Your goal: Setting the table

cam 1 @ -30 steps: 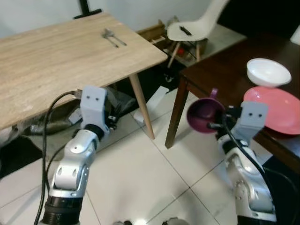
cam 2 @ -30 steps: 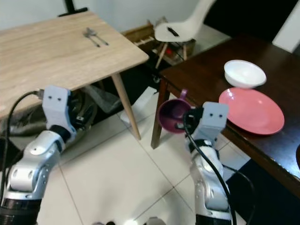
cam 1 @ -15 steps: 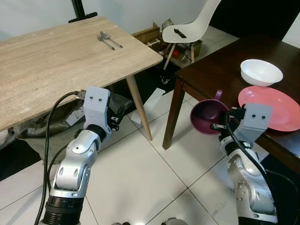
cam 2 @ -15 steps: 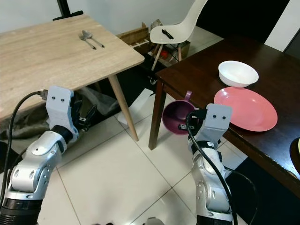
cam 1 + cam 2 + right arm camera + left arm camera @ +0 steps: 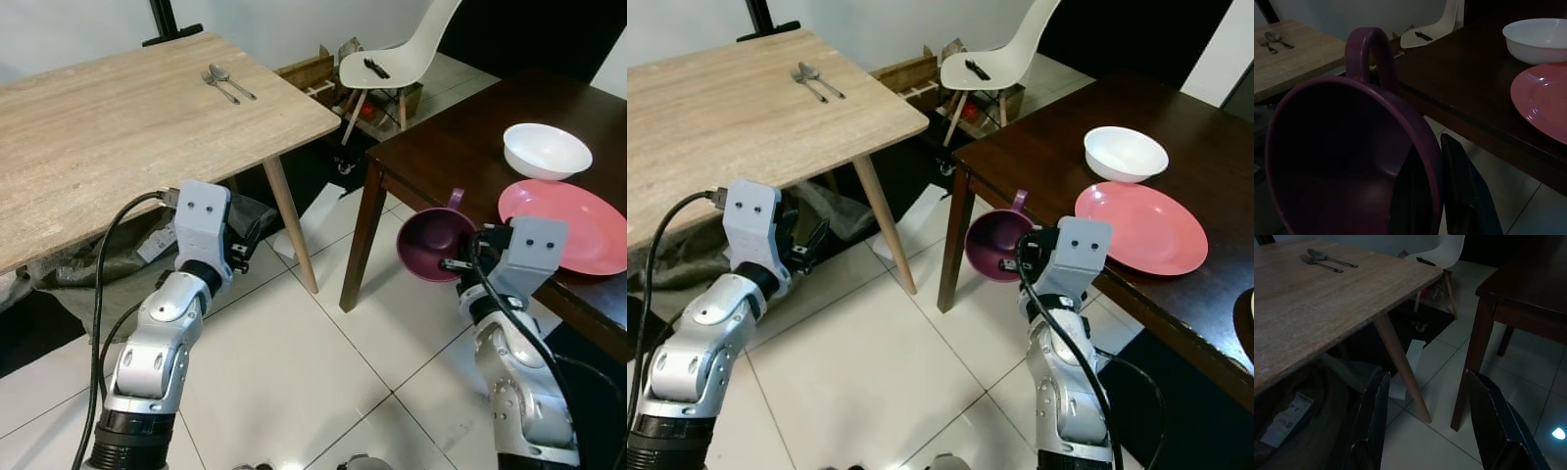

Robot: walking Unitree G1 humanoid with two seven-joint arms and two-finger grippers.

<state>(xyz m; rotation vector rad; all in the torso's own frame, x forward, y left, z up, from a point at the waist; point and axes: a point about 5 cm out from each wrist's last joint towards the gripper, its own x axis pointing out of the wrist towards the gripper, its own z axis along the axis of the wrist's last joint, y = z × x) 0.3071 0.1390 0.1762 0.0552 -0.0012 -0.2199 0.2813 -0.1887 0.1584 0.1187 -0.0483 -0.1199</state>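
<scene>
While pinched: right fingers [image 5: 1459, 196], mug rim [image 5: 1427, 147]

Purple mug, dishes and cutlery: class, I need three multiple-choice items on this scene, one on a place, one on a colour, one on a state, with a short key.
1. Where do the metal fork and spoon lie?
A. on the light wooden table
B. on the dark wooden table
C. on the floor

2. What colour is the round flat plate beside the white bowl?
A. blue
B. pink
C. green

3. How is the purple handled mug held?
A. standing on the dark table
B. lying on the white chair
C. clamped at its rim by the right hand

Key: 1 A, the cutlery lies at the light table's far end; 2 B, the plate is pink; 3 C, black fingers pinch the rim.
</scene>
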